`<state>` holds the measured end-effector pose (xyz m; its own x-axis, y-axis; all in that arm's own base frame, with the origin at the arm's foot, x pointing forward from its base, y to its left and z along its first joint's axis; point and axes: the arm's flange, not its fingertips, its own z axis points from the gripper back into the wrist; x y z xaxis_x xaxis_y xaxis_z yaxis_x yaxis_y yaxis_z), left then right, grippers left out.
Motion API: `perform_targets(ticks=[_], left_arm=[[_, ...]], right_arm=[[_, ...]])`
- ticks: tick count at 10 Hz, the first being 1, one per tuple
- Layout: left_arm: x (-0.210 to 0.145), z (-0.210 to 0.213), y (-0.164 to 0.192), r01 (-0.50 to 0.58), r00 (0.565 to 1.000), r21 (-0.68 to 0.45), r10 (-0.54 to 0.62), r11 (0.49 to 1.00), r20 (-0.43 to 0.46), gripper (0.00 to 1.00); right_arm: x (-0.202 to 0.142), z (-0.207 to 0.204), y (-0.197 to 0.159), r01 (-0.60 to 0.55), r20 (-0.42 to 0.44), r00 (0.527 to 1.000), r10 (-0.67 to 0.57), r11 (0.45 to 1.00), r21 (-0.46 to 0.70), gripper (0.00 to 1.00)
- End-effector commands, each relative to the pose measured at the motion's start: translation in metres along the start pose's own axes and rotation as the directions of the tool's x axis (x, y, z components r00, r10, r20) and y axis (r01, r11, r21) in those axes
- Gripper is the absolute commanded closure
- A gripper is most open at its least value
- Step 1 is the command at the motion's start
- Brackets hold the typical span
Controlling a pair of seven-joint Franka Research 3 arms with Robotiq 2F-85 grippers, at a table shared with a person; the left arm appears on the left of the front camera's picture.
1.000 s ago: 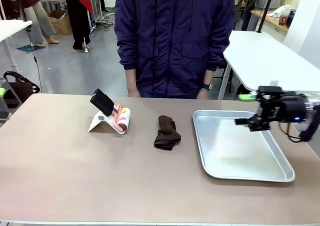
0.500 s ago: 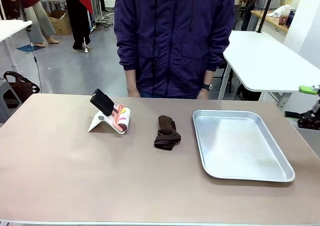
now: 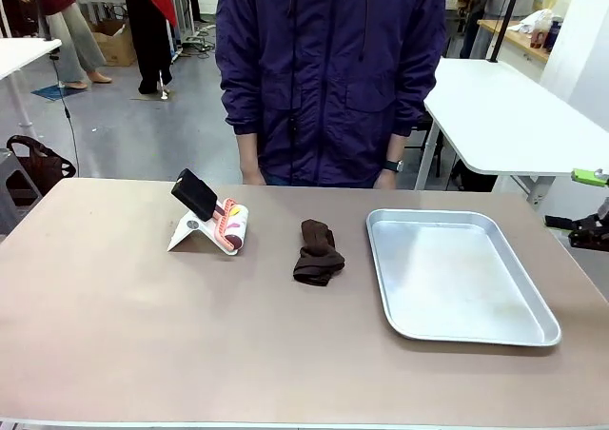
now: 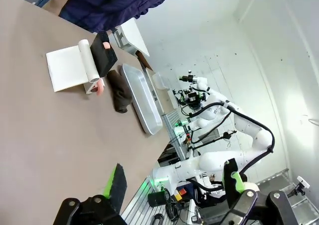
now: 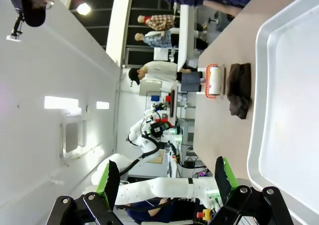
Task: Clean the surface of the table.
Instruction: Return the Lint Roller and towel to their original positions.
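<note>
The brownish table (image 3: 143,325) holds a crumpled dark brown cloth (image 3: 318,251) near its middle, just left of a silver tray (image 3: 457,278). My right gripper (image 3: 582,202) hangs off the table's right end, past the tray. In the right wrist view it (image 5: 167,177) stands open with nothing between its fingers, looking along the tray (image 5: 294,110) toward the cloth (image 5: 239,89). My left gripper (image 4: 174,180) is open and holds nothing. It sits beyond the table's (image 4: 45,130) left end, far from the cloth (image 4: 119,90) and tray (image 4: 144,103).
A white folded stand with a black block and a patterned roll (image 3: 209,219) sits left of the cloth. A person in a dark blue jacket (image 3: 333,78) stands at the far edge, hands down. A white table (image 3: 504,116) stands behind on the right.
My right arm has pulled back from over the tray's right edge to the far right, off the table. The cloth, stand and tray have not moved.
</note>
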<state>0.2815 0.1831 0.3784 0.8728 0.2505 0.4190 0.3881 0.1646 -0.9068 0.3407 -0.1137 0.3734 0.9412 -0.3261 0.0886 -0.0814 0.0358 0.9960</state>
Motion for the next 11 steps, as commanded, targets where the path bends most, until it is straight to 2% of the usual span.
perform_targets(ticks=[1, 11], left_arm=[[-0.0012, -0.0012, -0.0030, -0.001, 1.000, 0.008, 0.001, 1.000, 0.012, 0.00], [-0.0012, -0.0012, -0.0030, -0.001, 1.000, 0.008, 0.001, 1.000, 0.012, 0.00]], right_arm=[[0.0005, -0.0028, 0.0067, 0.012, -0.004, 1.000, -0.012, 1.000, 0.006, 0.00], [0.0005, -0.0028, 0.0067, 0.012, -0.004, 1.000, -0.012, 1.000, 0.006, 0.00]])
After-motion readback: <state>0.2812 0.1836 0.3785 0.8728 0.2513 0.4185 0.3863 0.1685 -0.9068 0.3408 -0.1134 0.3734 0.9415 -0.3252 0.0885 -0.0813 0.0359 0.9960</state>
